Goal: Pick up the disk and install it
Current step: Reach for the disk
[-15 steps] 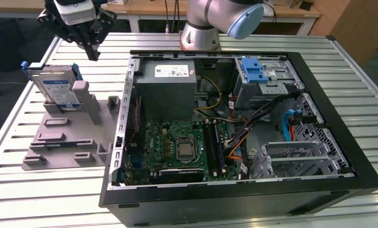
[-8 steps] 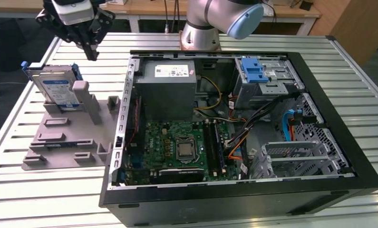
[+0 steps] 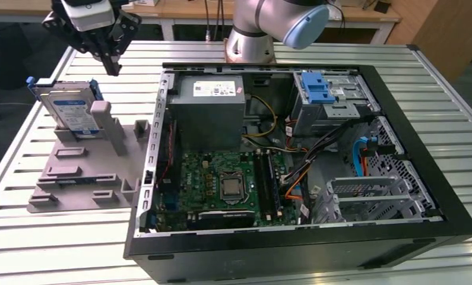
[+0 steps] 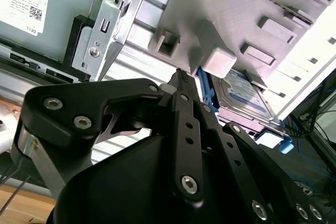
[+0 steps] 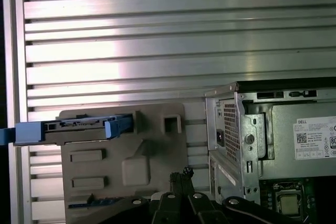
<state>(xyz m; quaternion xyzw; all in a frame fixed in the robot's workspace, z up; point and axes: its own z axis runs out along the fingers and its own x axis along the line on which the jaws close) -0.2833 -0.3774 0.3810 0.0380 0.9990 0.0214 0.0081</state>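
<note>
The exterior view looks down steeply from high over the slatted table (image 3: 62, 249), opposite the arm's base (image 3: 250, 47). It takes in the whole open computer case (image 3: 299, 255) and the grey fixture plate (image 3: 101, 160). The first wrist view faces straight down from well above. The second wrist view sits close behind the gripper (image 4: 180, 73), tilted. All three views share the fixture plate and the adjacent case wall.

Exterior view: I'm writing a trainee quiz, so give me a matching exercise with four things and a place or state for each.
Things:
1 disk
2 gripper
3 power supply
4 motherboard

Places:
A in the air above the holder, holding nothing
B in the case, by the arm's base
C on edge in the grey holder
D flat in the case, at the end nearer the camera

Pairs: 1-C; 2-A; 3-B; 4-D
</note>
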